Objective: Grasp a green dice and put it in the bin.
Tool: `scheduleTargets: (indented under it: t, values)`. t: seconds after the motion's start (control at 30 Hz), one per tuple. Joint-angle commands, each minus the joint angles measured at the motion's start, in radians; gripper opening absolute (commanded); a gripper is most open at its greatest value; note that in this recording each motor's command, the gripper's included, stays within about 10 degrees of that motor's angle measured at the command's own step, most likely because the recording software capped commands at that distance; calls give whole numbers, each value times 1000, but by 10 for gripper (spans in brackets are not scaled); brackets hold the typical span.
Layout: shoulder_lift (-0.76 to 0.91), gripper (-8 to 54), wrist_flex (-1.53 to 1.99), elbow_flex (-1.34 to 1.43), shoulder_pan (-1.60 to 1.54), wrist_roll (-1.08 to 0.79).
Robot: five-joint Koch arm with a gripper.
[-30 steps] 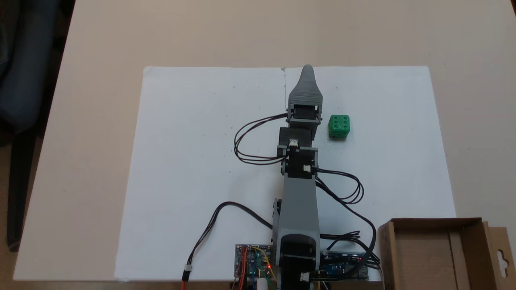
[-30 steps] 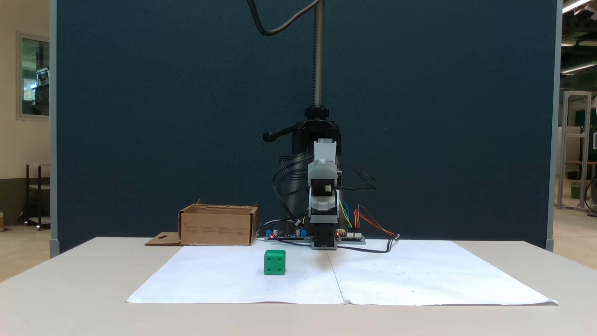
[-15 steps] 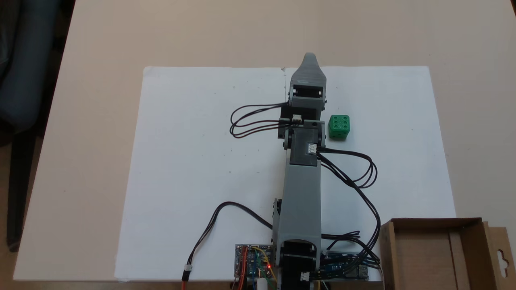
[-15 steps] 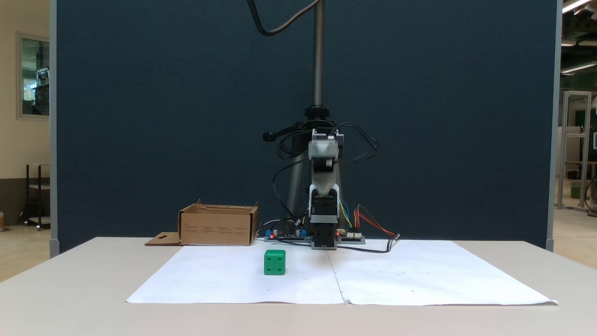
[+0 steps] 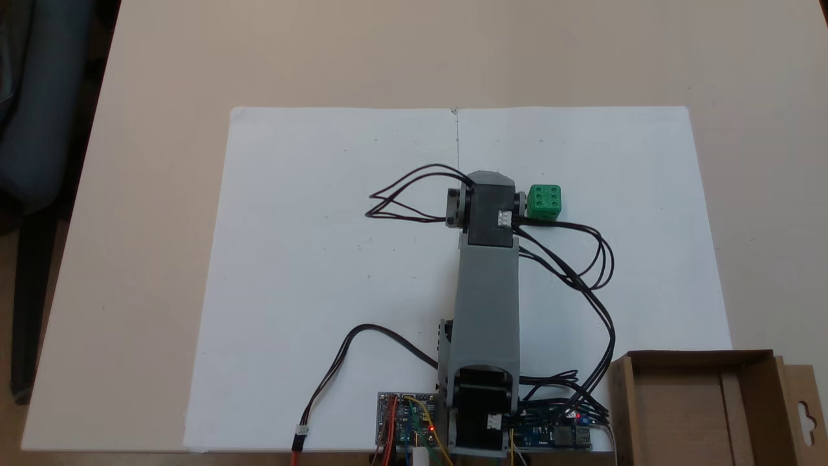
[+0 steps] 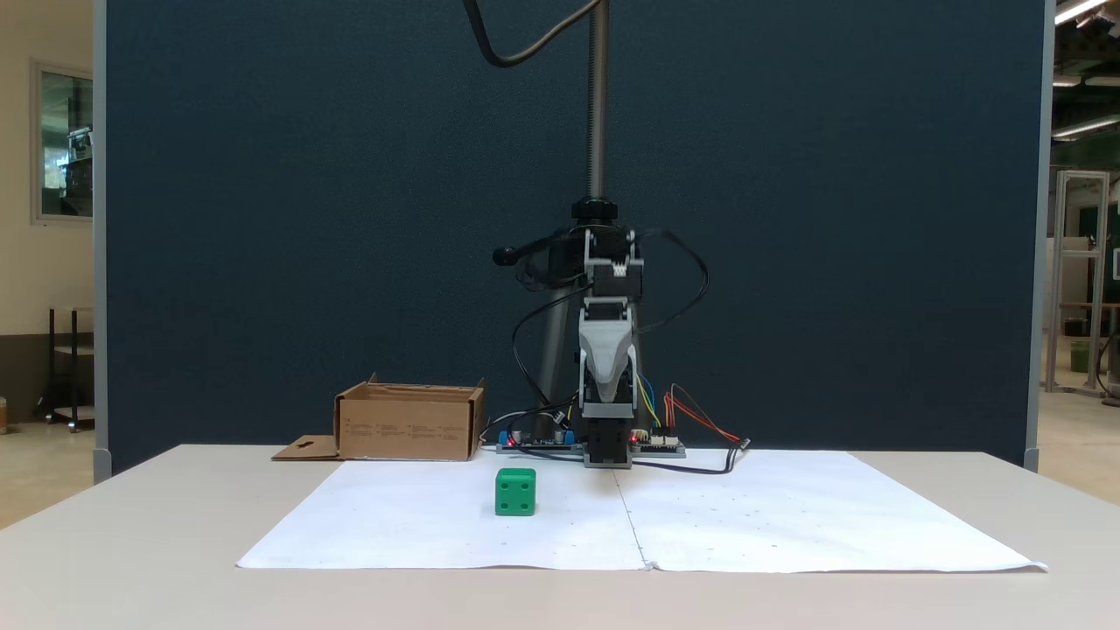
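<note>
Clearly the approach step: the claw [image 6: 607, 385] hung pointing down, opening untellable, the green dice [image 5: 544, 203] untouched at the arm's 3 o'clock; next, swing over it.

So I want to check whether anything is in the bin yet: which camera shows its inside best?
The fixed view from above: it looks straight into the bin, whose cardboard floor lies bare, while the green dice sits on the paper. The fixed view from table level gives the bin's outer wall and side flap, not its floor.
</note>
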Motion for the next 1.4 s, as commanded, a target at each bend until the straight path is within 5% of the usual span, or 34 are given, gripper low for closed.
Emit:
scheduleTargets:
  t: [0.0, 0.23, 0.57, 0.87, 1.37]
  values:
    - [-60, 429, 120, -109, 21, -135]
    - [-252, 429, 255, -336, 54, -221]
    - [-250, 438, 325, -360, 61, -244]
    - [-252, 450, 325, -359, 38, 9]
    - [-256, 443, 281, -448, 206, -64]
